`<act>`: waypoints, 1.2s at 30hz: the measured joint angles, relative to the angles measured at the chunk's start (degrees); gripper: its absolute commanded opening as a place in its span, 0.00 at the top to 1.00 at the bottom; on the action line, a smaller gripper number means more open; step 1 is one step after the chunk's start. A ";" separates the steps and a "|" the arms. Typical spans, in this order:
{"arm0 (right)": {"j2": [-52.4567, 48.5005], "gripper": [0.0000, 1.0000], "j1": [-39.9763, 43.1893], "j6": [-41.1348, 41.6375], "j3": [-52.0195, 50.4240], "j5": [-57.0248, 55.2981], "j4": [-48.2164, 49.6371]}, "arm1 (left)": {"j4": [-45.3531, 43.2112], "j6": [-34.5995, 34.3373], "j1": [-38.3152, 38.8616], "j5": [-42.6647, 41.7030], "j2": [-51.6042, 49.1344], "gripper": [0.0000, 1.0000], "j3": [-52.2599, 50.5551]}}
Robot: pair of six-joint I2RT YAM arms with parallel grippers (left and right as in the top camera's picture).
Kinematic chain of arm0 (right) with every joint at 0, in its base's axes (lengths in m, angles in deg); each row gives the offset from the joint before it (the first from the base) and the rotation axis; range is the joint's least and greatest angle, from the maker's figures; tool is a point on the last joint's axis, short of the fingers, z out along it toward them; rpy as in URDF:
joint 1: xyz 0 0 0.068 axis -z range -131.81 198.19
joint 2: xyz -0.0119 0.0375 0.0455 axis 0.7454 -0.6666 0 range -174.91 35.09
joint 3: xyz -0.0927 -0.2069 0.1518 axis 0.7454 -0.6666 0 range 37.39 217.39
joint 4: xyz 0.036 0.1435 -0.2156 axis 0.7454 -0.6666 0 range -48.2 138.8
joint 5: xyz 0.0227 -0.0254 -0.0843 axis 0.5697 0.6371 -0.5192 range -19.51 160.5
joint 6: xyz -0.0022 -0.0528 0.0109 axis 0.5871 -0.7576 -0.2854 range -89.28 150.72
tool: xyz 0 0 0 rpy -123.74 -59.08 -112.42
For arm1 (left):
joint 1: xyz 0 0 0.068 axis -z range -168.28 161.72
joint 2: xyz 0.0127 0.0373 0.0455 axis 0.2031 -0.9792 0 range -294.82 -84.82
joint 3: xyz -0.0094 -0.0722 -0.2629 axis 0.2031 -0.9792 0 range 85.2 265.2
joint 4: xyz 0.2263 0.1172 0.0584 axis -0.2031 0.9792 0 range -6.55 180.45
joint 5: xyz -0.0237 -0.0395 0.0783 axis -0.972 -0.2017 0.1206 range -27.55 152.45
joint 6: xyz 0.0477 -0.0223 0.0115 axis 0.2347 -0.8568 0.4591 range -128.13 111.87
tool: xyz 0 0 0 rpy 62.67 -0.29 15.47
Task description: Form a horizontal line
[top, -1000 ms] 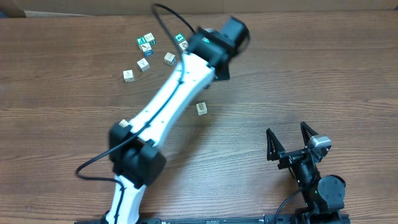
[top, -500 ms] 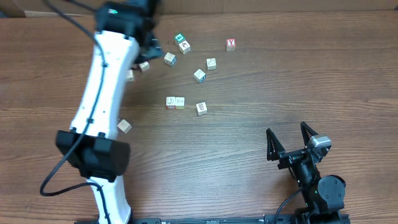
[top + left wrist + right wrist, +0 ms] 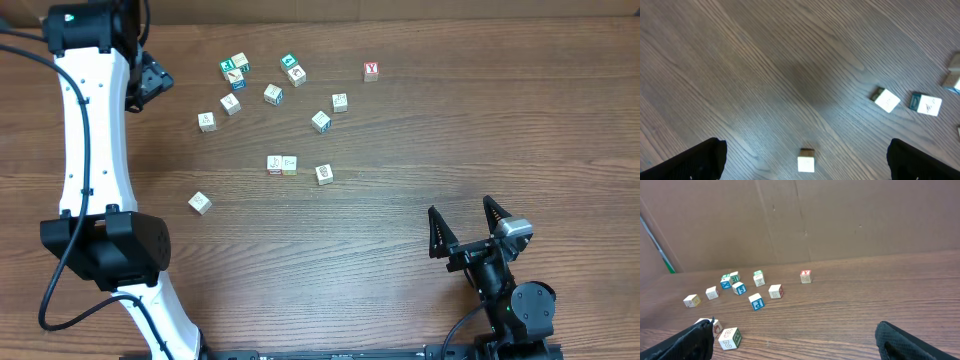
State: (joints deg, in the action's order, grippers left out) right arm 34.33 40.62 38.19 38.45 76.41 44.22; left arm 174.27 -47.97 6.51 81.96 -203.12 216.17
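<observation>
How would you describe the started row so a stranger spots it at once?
On the wooden table, look below the scattered cubes, toward the middle. The horizontal line is two pale cubes touching squarely side to side, unlike the lone cube to its right, which lies apart.

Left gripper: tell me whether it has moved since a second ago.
Yes. The left gripper swung leftward in the overhead view, from over the red-Y cube to far left of it.

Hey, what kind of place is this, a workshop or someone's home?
Most likely a robotics test bench, not a home: a white robot arm and a black arm stand at a wood-grain table, plain cardboard walls off the back, and small printed wooden cubes lie scattered on it.
</observation>
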 measured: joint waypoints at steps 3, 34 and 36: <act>0.00 0.00 -0.02 0.00 0.00 -0.02 -0.04 | 0.04 0.00 -0.55 0.00 0.00 0.00 0.00; 0.00 0.00 0.00 -0.04 0.00 -1.53 0.02 | 0.04 0.00 -0.50 0.00 0.00 0.00 0.00; 0.00 0.00 0.00 -0.02 0.00 -1.68 0.17 | 0.04 0.00 -0.50 0.00 0.00 0.00 0.00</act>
State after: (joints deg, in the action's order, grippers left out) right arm 34.33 40.62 38.16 38.45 74.72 44.39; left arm 174.32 -47.97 6.00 81.96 -203.12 216.17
